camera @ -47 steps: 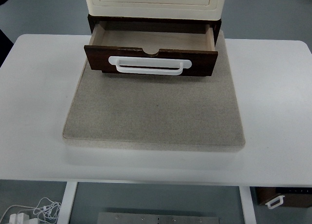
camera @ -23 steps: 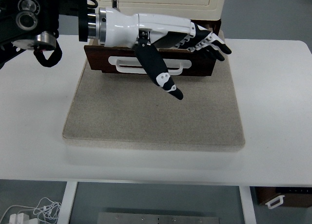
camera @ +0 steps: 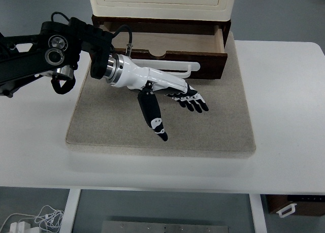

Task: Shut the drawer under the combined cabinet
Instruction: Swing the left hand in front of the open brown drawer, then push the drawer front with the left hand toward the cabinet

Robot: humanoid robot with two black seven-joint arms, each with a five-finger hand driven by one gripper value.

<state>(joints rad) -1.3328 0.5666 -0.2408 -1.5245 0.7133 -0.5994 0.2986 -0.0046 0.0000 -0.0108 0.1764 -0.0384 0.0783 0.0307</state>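
The left robot hand [camera: 170,93] reaches in from nine o'clock over the mat [camera: 160,122], its black arm [camera: 48,53] crossing the tabletop [camera: 284,116] and its white forearm angled down toward four o'clock. The fingers [camera: 193,101] are spread and extended, gripping nothing, with the thumb [camera: 152,116] pointing separately toward six o'clock. The palm sits just in front of the drawer [camera: 167,47], which stands pulled out at twelve o'clock beneath the cream cabinet [camera: 161,2], its wooden interior showing. The wrist overlaps the left part of the white handle [camera: 175,66] on the dark drawer front; whether it touches the handle is hard to judge from this steep angle. The right end of the handle and the drawer's right corner are uncovered. The mat lies bare from the fingertips out to its edges at three and six o'clock, and the tabletop beyond it is open on the right side. Below the tabletop's near edge, a white cable [camera: 35,220] lies at seven o'clock and a dark box [camera: 294,205] shows at five o'clock.
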